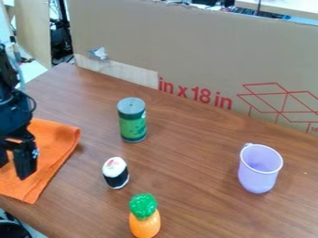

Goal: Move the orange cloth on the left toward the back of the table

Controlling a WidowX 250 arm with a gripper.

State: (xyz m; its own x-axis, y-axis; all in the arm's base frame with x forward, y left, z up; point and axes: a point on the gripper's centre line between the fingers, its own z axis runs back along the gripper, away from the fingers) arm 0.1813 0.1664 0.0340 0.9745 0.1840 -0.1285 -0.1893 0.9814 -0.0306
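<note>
Cloth [59, 137], orange, lies under pincer [14, 170] at view's L; pincer open, contact w/ cloth unclear. Sushi toy [115, 173] just R of cloth, green can [133, 120] behind, pineapple toy [144, 216] in front, lilac cup [260, 172] far R on table [192, 186]. Cloth's R edge slants lower L–upper R; long axis unclear.

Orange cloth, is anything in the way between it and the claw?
Nothing visible is in the way: the claw hangs over the orange cloth. The green canister and sushi roll stand off to the side, beyond the cloth's edge.
</note>
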